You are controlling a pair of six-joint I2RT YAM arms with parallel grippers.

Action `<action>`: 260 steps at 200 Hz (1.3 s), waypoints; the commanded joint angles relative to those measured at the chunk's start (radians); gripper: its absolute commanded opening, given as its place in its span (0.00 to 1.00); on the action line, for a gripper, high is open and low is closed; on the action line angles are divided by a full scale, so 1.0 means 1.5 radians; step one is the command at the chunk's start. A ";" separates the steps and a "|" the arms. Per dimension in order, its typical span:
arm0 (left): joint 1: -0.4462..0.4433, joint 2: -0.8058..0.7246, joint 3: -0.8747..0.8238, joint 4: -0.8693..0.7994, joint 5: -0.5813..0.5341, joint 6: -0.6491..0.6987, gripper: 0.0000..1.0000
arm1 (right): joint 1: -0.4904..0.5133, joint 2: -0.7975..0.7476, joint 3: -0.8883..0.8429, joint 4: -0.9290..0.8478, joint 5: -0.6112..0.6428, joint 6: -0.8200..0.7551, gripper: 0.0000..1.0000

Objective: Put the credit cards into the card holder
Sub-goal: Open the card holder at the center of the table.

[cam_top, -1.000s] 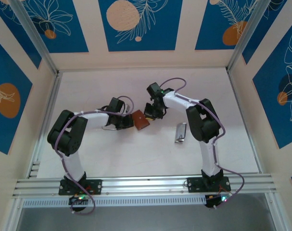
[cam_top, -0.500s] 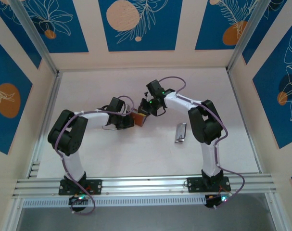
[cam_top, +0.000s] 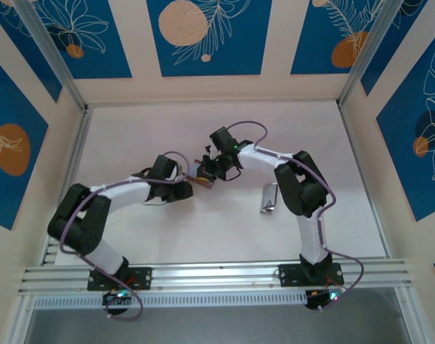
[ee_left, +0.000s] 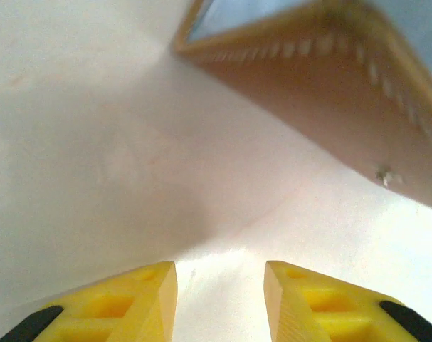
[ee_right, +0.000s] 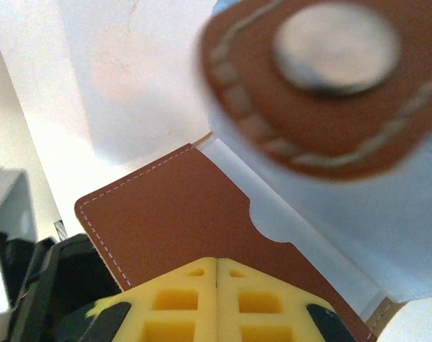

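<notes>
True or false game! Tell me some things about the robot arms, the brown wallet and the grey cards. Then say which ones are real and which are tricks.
1. The right gripper is pinching the brown card holder. True.
2. The left gripper is squeezed shut. False: its fingers stand apart with nothing between them.
3. The credit cards are tucked inside the card holder. False: they lie on the table beside the right arm, apart from the card holder.
4. There is a round silver snap on the card holder's tab. True.
</notes>
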 commanded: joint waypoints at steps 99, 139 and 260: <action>0.049 -0.034 0.106 -0.074 0.039 -0.045 0.22 | 0.031 0.048 -0.053 0.009 0.014 0.008 0.05; 0.041 -0.020 0.075 -0.032 0.045 -0.059 0.16 | 0.004 0.063 -0.047 0.023 -0.041 0.054 0.05; -0.024 0.093 0.044 0.038 0.002 -0.070 0.14 | -0.026 0.071 -0.016 0.040 -0.101 0.111 0.06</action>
